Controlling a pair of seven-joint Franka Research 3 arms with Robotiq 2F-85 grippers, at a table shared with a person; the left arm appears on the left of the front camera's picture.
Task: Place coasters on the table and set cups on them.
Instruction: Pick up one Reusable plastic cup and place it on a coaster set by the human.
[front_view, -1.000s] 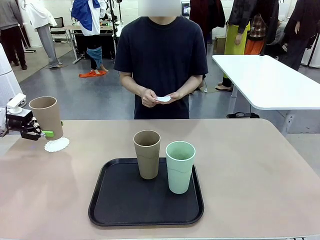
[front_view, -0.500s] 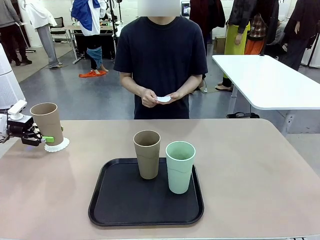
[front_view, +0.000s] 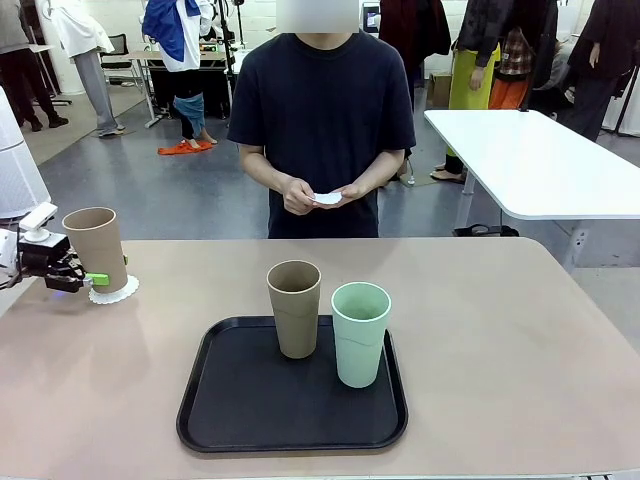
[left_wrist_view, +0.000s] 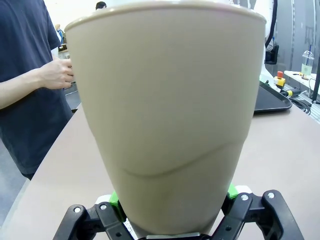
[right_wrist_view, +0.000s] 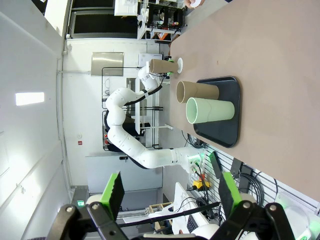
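No readable text, label, brand, number or sign on cups (front_view: 294, 308), black tray (front_view: 240, 405) or table (front_view: 500, 330).

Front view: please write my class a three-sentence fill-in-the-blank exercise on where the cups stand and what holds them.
1. The robot's hand gripping the tall tan-brown matte cup at the round white lacy paper coaster is its ____ one.
2. The flat black rectangular tray holds ____ cups.
3. The pale mint-green cup stands to the robot's ____ of the second tan-brown cup.

Missing words: left; two; right.
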